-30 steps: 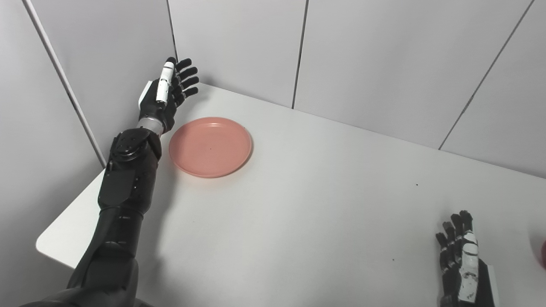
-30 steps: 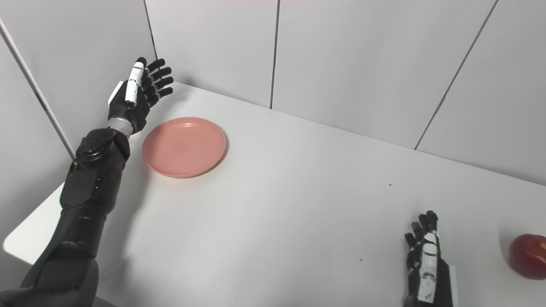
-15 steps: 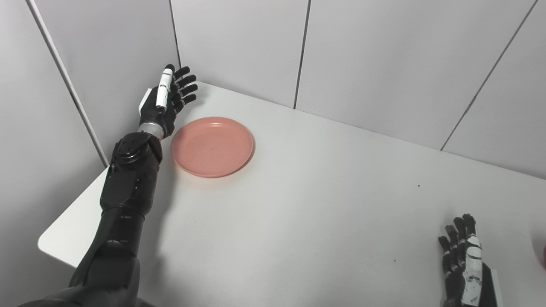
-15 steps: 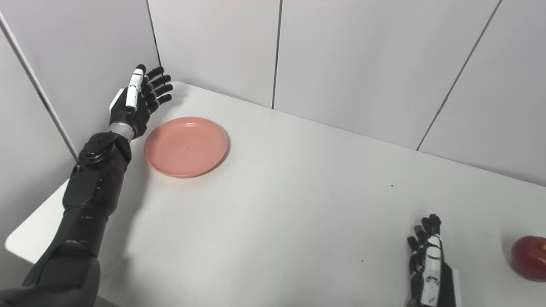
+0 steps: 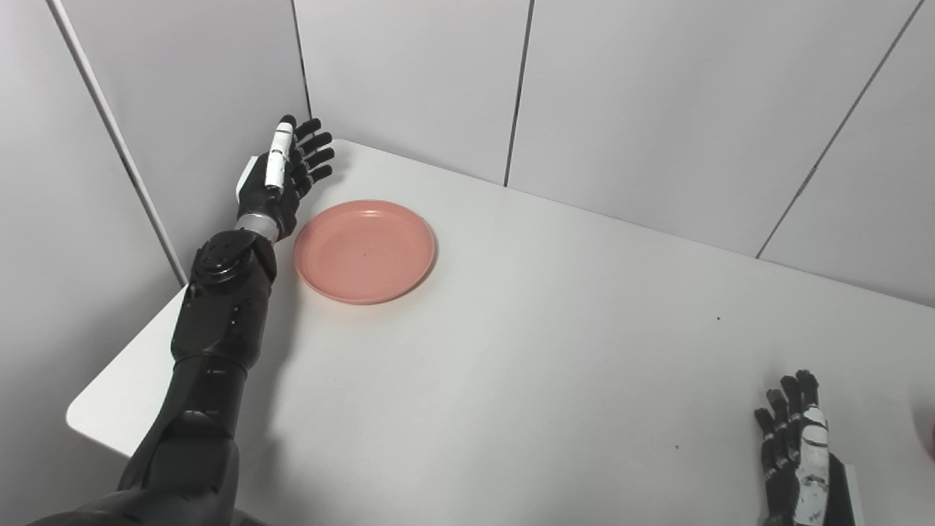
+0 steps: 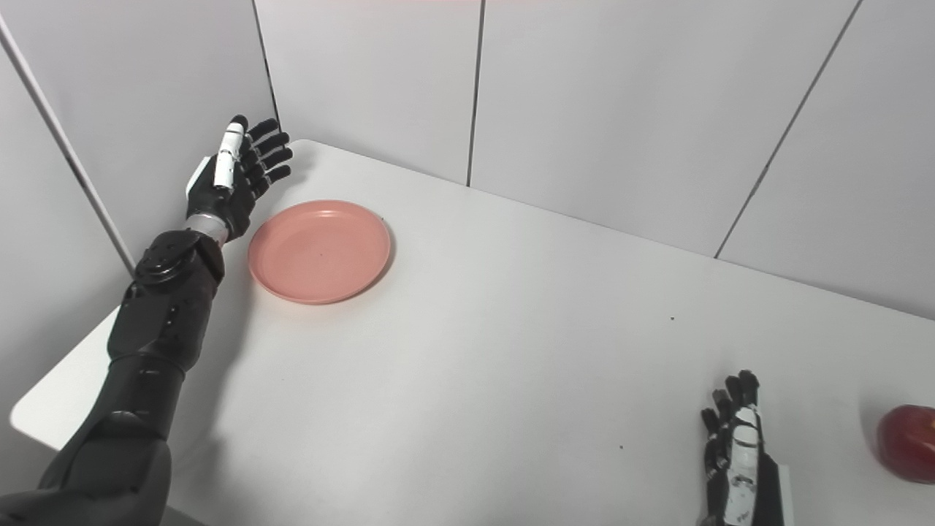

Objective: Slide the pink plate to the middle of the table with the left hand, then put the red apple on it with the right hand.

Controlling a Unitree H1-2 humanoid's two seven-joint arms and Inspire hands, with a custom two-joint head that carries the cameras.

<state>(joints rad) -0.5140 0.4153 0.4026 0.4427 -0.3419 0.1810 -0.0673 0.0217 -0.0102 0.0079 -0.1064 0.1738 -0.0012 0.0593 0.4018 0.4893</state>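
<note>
The pink plate (image 5: 364, 250) lies empty on the white table (image 5: 526, 351) near its far left corner. My left hand (image 5: 281, 175) is open with fingers spread, held just left of the plate's far-left rim, not touching it. The red apple (image 6: 908, 453) sits at the right edge of the right eye view, near the table's front right. My right hand (image 6: 738, 456) is open and empty, resting low at the bottom, left of the apple and apart from it.
Grey wall panels (image 5: 628, 102) close in the table at the back and on the left, right beside my left hand. The table's rounded front-left corner (image 5: 80, 420) shows beside my left forearm.
My left hand has dropped lower and come a little nearer the plate's rim. The plate and apple have not moved. The view has shifted slightly.
</note>
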